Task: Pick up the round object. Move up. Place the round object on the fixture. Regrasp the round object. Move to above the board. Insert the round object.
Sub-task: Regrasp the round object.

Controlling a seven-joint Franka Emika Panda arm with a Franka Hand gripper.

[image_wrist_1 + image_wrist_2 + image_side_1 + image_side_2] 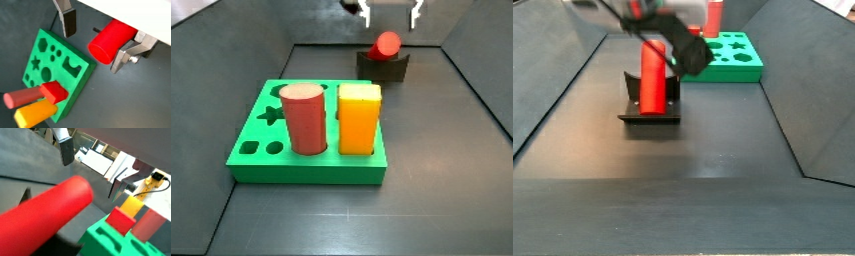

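Note:
The round object [385, 44], a glossy bright red cylinder peg, lies on the notch of the dark fixture [385, 69] at the back of the floor. It also shows in a side view [651, 78] on the fixture [651, 116]. My gripper [390, 12] hangs just above it, open. In one wrist view the peg [110, 40] [47, 213] lies between the spread fingers [69, 22]. One finger is clear of the peg and the other [127, 57] is close beside it. The green board [265, 160] lies nearer the front.
On the board [53, 62] stand a thick salmon-red cylinder [305, 120], an orange-yellow square block [360, 118] and a red square block [53, 91]. Dark grey walls [478, 90] slope up around the floor on both sides.

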